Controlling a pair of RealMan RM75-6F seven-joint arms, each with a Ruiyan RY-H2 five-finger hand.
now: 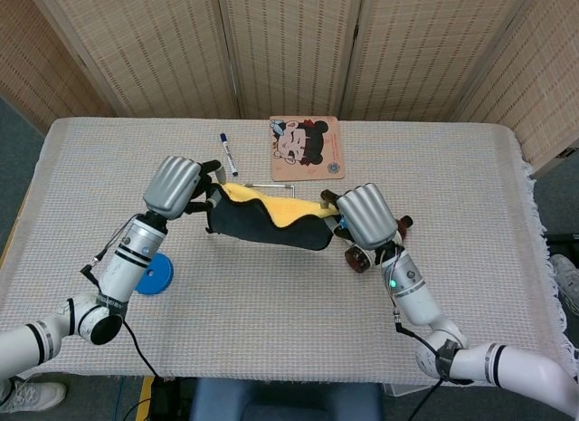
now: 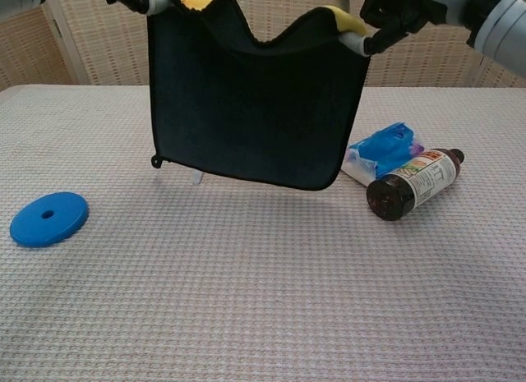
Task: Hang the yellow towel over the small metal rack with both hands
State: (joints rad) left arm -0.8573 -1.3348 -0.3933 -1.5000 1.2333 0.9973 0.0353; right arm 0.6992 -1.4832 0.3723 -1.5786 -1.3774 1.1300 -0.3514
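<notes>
Towel lifted above rack, both hands pinching top corners.
Left hand [image 1: 172, 187] and right hand [image 1: 365, 216] fingers grip yellow towel [image 1: 267, 217] over the small metal rack [image 2: 196, 177]; advise lowering evenly, keeping it centred and taut.

Woven screen [image 1: 289, 45] behind cloth-covered table [image 1: 470, 167]

Yellow towel [image 1: 271, 213] with black underside, blue disc [image 2: 49, 218], silver robot hand [image 1: 174, 186], white woven tablecloth [image 1: 289, 303].

light: bright, even | shadows: soft, faint | focus: sharp
</notes>
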